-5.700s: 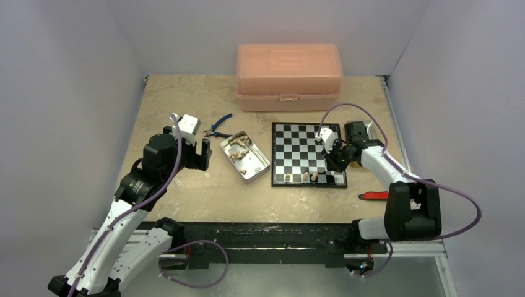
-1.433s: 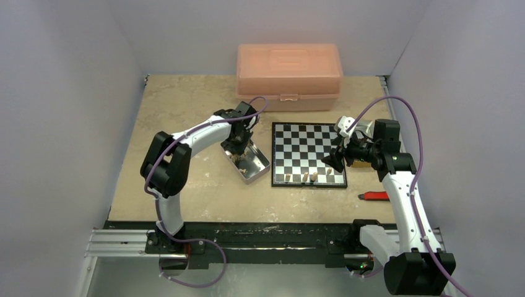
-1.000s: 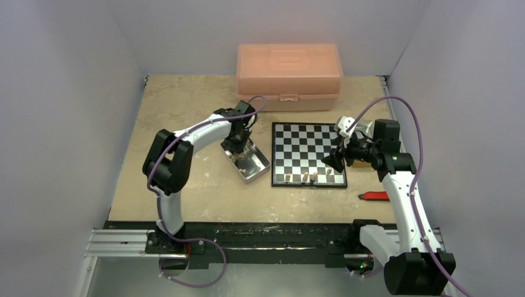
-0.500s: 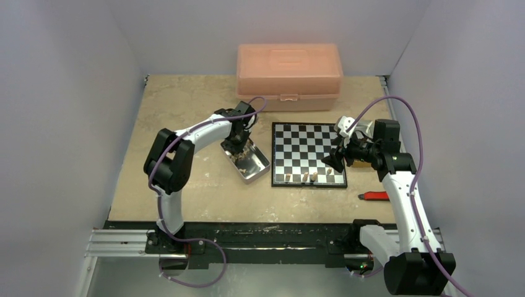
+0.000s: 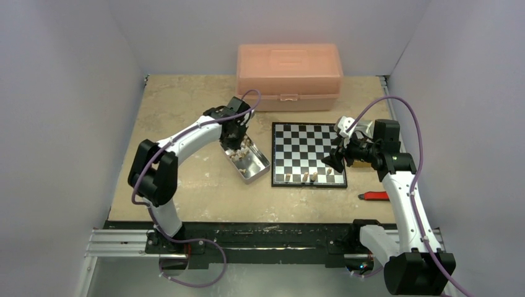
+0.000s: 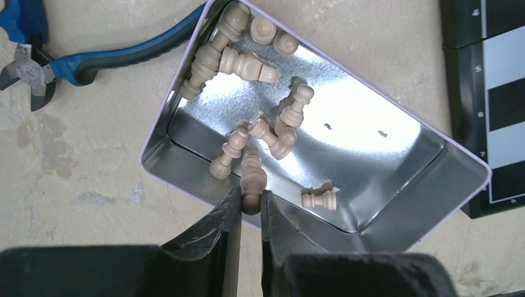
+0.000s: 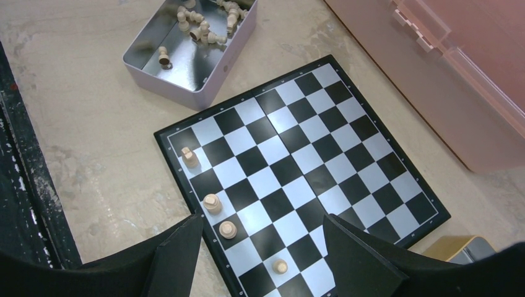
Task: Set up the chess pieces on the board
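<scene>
My left gripper (image 6: 251, 201) is shut on one light tan chess piece (image 6: 252, 179), pinching its round end just above the near wall of the shiny metal tin (image 6: 371, 142). Several more tan chess pieces (image 6: 244, 62) lie loose in that tin. In the top view this gripper (image 5: 238, 146) hangs over the tin (image 5: 257, 168), left of the board (image 5: 308, 148). Above the board's near right corner, my right gripper (image 7: 260, 219) stands open and holds nothing. Several tan pieces (image 7: 212, 203) stand upright along the near row of the board (image 7: 309, 154).
Blue-handled pliers (image 6: 93, 62) lie just behind the tin. A large pink plastic box (image 5: 288, 74) stands behind the board. A red-handled tool (image 5: 374, 195) lies right of the board's near corner. A small gold object (image 7: 461, 249) sits by the board's right edge.
My left gripper has come down and shut on a tan piece in the tin. The right arm has lifted and opened its gripper.
</scene>
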`<state>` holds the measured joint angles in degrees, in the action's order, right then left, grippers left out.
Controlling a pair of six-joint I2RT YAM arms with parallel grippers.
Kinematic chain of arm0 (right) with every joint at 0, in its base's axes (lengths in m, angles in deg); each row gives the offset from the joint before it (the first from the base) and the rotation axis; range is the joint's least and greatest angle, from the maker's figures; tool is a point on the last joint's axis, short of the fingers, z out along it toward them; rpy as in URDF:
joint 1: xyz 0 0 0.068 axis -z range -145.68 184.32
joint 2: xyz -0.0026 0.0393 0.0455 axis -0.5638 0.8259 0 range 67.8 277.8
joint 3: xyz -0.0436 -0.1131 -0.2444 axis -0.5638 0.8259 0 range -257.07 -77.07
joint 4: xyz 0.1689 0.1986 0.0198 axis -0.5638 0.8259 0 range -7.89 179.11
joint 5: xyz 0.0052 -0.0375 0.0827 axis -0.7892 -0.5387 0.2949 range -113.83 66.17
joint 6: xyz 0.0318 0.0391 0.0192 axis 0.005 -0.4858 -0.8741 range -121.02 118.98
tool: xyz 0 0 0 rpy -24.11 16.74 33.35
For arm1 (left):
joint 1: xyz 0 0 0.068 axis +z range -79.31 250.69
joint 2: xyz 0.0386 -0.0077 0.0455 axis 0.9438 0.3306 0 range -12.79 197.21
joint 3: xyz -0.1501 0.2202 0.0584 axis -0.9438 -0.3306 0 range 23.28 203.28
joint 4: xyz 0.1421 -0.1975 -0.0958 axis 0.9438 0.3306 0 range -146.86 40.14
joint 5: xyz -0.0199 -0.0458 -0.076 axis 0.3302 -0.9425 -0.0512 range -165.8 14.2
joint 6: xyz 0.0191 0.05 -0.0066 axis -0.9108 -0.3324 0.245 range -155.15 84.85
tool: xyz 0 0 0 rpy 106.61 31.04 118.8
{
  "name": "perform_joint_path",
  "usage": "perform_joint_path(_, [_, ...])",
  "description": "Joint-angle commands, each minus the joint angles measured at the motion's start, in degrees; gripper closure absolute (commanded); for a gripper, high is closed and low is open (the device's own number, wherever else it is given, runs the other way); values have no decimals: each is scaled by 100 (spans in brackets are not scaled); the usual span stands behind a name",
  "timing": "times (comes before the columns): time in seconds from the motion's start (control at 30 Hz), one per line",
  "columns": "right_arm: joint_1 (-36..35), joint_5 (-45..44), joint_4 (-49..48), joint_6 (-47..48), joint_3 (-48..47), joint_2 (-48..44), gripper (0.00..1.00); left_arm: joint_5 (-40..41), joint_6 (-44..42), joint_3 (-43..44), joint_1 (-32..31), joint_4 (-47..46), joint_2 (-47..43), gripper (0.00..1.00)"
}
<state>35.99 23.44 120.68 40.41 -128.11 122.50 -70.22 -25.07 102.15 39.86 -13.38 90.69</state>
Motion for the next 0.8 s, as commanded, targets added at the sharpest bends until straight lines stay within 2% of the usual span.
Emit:
perform_joint_path(0.0, [26,46,19,80,46,-38,25,-171,150,-227,-53,-249,-575,100])
perform_joint_path(0.17, [26,37,35,92,51,-21,25,-371,187,-452,-303,-408,-1053,100])
perform_joint_path(0.4, [24,36,45,118,48,-3,25,-798,362,-794,-971,-947,-1643,100])
perform_joint_path(0.77, [26,13,46,136,48,-12,25,-976,791,-531,-1653,-1424,-1261,100])
